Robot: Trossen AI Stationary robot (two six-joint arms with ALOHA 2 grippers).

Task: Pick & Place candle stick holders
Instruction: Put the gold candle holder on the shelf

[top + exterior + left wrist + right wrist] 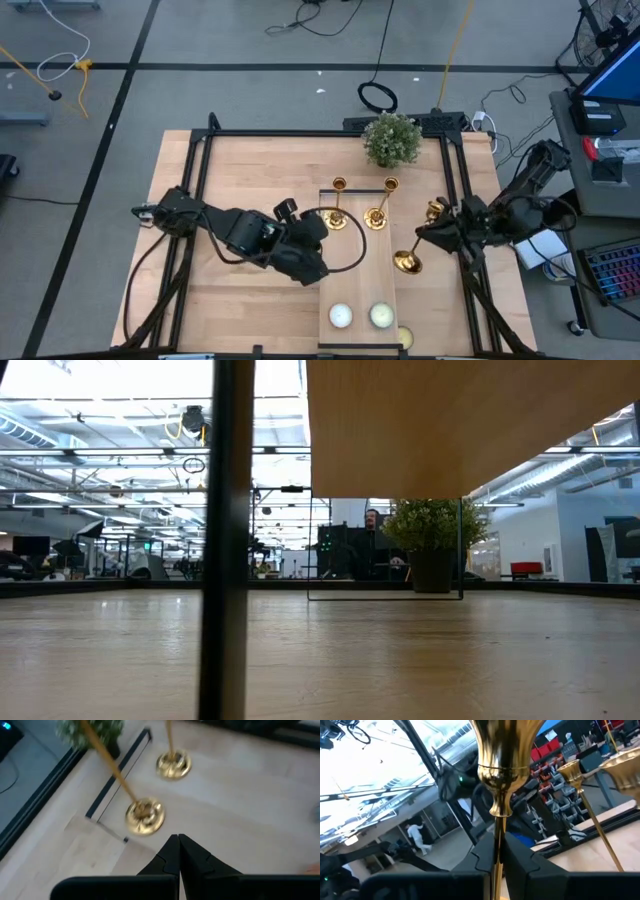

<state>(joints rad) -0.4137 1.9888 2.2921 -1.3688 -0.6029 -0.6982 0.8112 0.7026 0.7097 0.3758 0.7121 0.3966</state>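
Two gold candle stick holders [337,205] [380,205] stand upright by their round bases on a pale wooden board [357,285]. Both bases show in the left wrist view [144,815] [173,764]. My left gripper [322,229] [178,845] is shut and empty, just left of the nearer base. My right gripper [442,232] [497,857] is shut on a third gold candle stick holder [420,238], which is tilted to the right of the board. Its cup top [505,750] is toward the far right and its base [407,262] toward the near side. My right gripper pinches the third holder's thin stem [497,837] between its two fingers, a little below the cup top. It comes level from the table's right side. The holder is tilted; I cannot tell whether its base touches the table.
A small potted plant [392,138] stands at the far edge behind the board. Two round pale candles [341,316] [381,316] lie on the board's near end, and a third [405,338] lies beside it. A black cable [350,262] loops by my left gripper.
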